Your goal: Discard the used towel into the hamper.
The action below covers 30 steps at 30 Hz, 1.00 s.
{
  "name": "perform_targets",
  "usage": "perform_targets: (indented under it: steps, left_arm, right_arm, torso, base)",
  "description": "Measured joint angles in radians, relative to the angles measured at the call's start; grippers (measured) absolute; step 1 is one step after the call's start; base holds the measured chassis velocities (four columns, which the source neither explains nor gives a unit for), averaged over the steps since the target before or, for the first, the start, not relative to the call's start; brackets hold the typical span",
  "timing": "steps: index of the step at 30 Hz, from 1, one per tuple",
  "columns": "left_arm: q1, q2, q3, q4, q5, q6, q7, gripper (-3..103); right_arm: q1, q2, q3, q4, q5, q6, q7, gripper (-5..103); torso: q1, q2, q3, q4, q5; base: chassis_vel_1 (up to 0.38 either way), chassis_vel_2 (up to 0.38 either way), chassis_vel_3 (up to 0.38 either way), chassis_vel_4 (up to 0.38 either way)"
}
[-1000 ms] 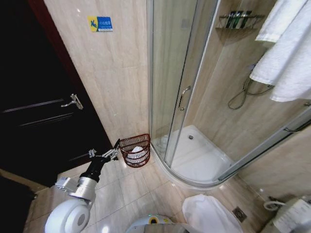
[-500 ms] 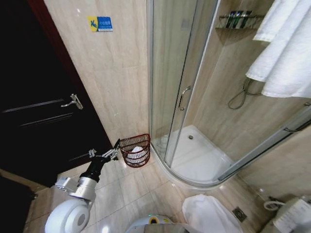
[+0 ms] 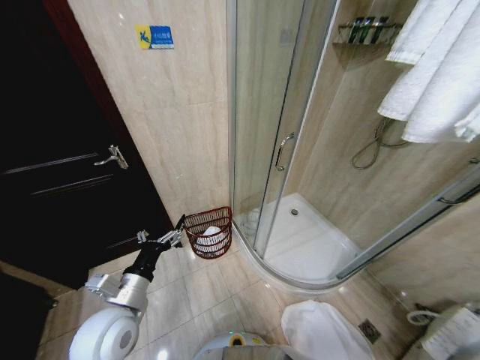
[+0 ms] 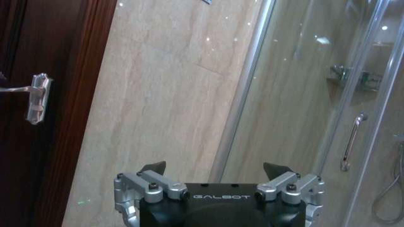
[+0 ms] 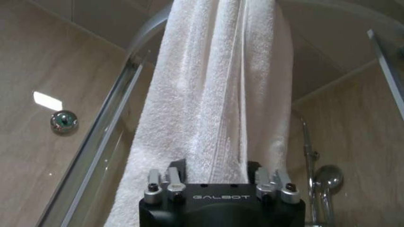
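Observation:
The white towel (image 3: 439, 71) hangs high at the right of the head view, in front of the shower wall. In the right wrist view the towel (image 5: 215, 71) runs straight out from my right gripper (image 5: 218, 165), which is still partly open and closing on it. The hamper (image 3: 209, 234), a small reddish-brown open-weave basket, stands on the floor against the wall beside the shower glass, with something white inside it. My left gripper (image 3: 169, 237) hovers low just left of the hamper. Its fingers (image 4: 153, 168) stand open with nothing between them.
A curved glass shower enclosure (image 3: 262, 150) with a metal handle (image 3: 283, 150) stands right of the hamper. A dark wooden door (image 3: 52, 172) fills the left. A white bag-lined bin (image 3: 319, 330) sits near my base. Tiled floor (image 3: 217, 289) lies between me and the hamper.
The towel at the upper right has shifted a little up and to the left. The left arm and the hamper have not moved.

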Motion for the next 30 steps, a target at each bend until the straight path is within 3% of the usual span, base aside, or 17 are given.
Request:
perform_targets:
  steps: [7,14,24,30]
  left_arm:
    - [0.0,0.0,0.0,0.0,0.0,0.0,0.0,100]
    - [0.0,0.0,0.0,0.0,0.0,0.0,0.0,100]
    - [0.0,0.0,0.0,0.0,0.0,0.0,0.0,100]
    - [0.0,0.0,0.0,0.0,0.0,0.0,0.0,100]
  right_arm:
    - [0.001,-0.004,0.002,-0.008,-0.009,0.0,-0.01,28]
    - [0.004,-0.007,0.005,-0.01,-0.009,0.0,-0.012,8]
    - [0.012,0.005,0.005,-0.001,-0.006,0.0,-0.016,8]
    - [0.027,0.1,0.008,0.08,-0.008,-0.01,-0.039,8]
  torso:
    - [0.0,0.0,0.0,0.0,0.0]
    - [0.0,0.0,0.0,0.0,0.0]
    - [0.0,0.0,0.0,0.0001,-0.0003]
    - [0.0,0.0,0.0,0.0,-0.0001]
  base:
    - [0.0,0.0,0.0,0.0]
    - [0.0,0.0,0.0,0.0]
    - [0.0,0.0,0.0,0.0]
    - [0.0,0.0,0.0,0.0]
